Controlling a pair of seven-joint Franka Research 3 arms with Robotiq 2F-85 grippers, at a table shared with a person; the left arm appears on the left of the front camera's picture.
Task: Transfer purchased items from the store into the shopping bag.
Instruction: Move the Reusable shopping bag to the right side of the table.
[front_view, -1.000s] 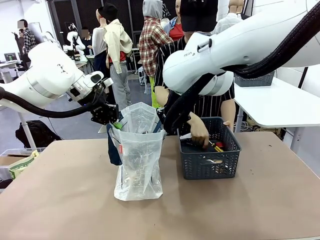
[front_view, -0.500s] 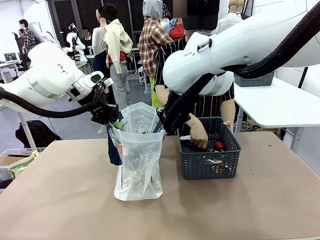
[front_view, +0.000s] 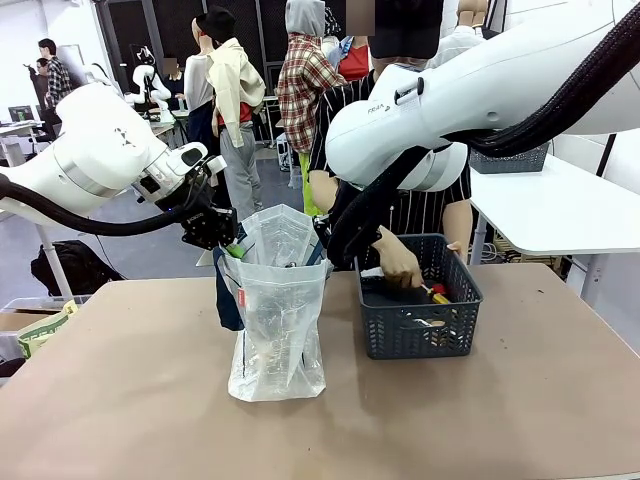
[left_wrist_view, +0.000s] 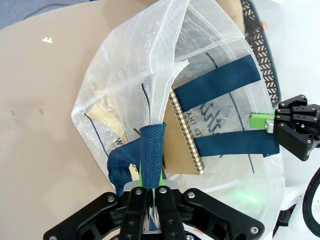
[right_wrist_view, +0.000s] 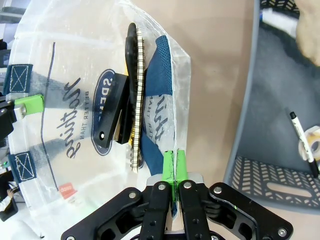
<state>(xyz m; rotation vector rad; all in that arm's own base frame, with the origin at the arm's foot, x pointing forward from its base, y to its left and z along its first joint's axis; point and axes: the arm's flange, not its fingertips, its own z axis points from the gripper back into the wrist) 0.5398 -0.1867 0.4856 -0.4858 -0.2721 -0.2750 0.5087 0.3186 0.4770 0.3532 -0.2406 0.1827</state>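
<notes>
The shopping bag (front_view: 275, 320) stands open at mid-table, held by both rims. My left gripper (front_view: 224, 242) is shut on its left rim and blue handle (left_wrist_view: 151, 150). My right gripper (front_view: 323, 243) is shut on the opposite rim (right_wrist_view: 174, 165). A spiral notebook (left_wrist_view: 186, 131) and a black item (right_wrist_view: 116, 110) lie inside the bag. The store, a dark lattice basket (front_view: 415, 335), stands right of the bag. A person's hand (front_view: 398, 268) reaches into it among small goods, including a yellow and red one (front_view: 437, 294). A pen (right_wrist_view: 302, 141) lies on the basket floor.
The person stands behind the basket at the table's far edge. Bare brown tabletop (front_view: 130, 400) spreads in front of the bag and basket. A second white table (front_view: 560, 210) carrying another basket stands at the back right.
The person's hand has shifted slightly inside the basket. Both arms and the bag have stayed still.
</notes>
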